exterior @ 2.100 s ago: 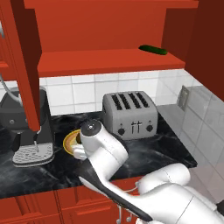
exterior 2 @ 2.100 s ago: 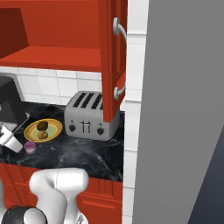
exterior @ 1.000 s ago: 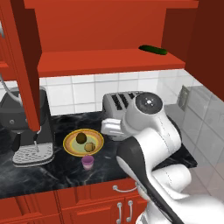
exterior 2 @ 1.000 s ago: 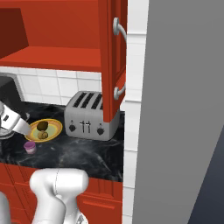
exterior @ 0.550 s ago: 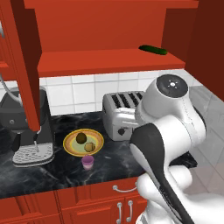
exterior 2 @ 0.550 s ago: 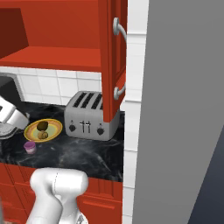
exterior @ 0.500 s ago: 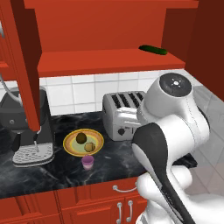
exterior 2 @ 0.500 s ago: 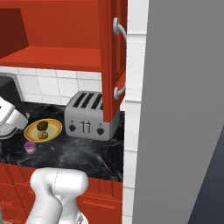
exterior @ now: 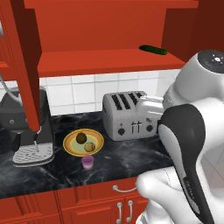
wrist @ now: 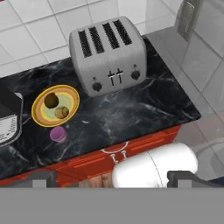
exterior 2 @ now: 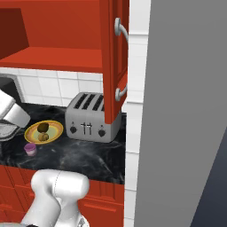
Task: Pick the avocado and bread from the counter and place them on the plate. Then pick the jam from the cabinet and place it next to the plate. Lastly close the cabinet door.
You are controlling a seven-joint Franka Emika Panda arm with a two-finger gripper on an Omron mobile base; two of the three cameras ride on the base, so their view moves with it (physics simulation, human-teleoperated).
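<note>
Gripper (wrist: 109, 177) open above toaster (wrist: 107, 55)

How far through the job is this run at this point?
Done: the avocado and bread lie on the plate, and the jam stands on the counter just in front of it. Nothing is in hand; the gripper is open and empty. Left: the cabinet door is open.

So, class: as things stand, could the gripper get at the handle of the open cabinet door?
Probably yes. The cabinet door stands swung out above the toaster, its handle facing open air with nothing in front. The open gripper holds nothing, though it sits well back from the counter.
</note>
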